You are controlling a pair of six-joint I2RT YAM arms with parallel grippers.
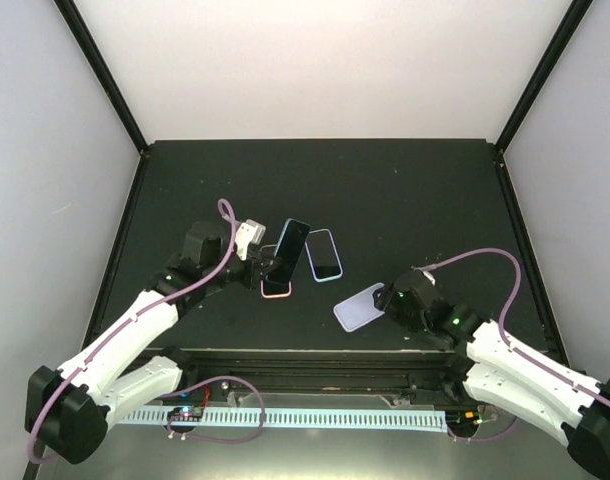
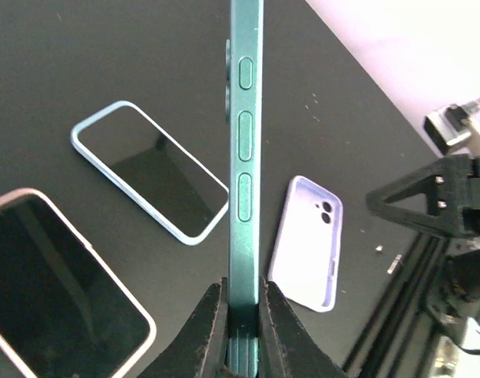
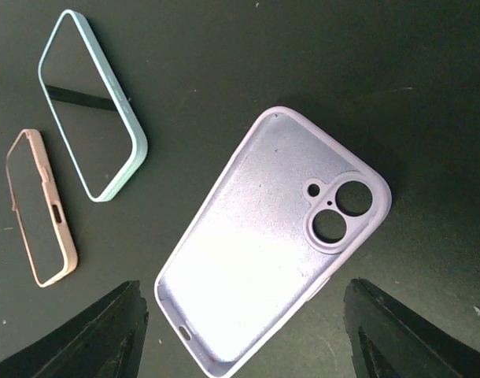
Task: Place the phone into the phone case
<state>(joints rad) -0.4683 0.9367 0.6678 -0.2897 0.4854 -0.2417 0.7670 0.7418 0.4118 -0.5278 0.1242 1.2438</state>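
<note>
While the left gripper (image 2: 243, 303) is clamped on one end of the slim teal-green smartphone (image 2: 245, 142) and holds it raised, side edge towards its wrist camera, the pale lavender phone case (image 3: 256, 252) lies open side up on the black table (image 1: 385, 190). The right gripper (image 3: 244, 323) hovers over the case, jaws apart and touching neither edge. A light blue-rimmed phone (image 2: 149, 169) and a pink-rimmed phone (image 2: 59, 291) lie nearby, screens up.

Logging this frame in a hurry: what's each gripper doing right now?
Left gripper: closed on the teal phone, gripping it by its end.
Right gripper: open, fingers either side of the purple case, not gripping it.
</note>
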